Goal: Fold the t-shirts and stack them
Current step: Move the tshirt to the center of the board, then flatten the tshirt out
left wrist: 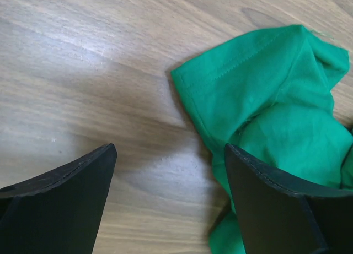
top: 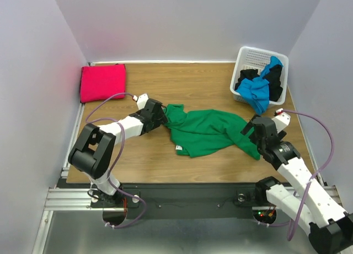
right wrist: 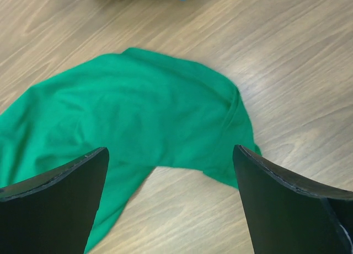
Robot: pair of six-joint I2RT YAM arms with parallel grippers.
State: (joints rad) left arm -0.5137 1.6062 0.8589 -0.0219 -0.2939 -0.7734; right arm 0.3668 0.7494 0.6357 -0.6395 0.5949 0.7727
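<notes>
A bright green t-shirt lies crumpled across the middle of the table. My left gripper hovers at its left end, jaws open, with bare wood between them and the green cloth beside the right finger. At the shirt's right end my right gripper stands open just above the cloth, holding nothing. A magenta-red t-shirt lies folded at the back left. Blue and black t-shirts sit heaped in the basket.
A white plastic lattice basket stands at the back right corner, with the blue cloth hanging over its front rim. White walls close in the table on three sides. Cables loop from both arms.
</notes>
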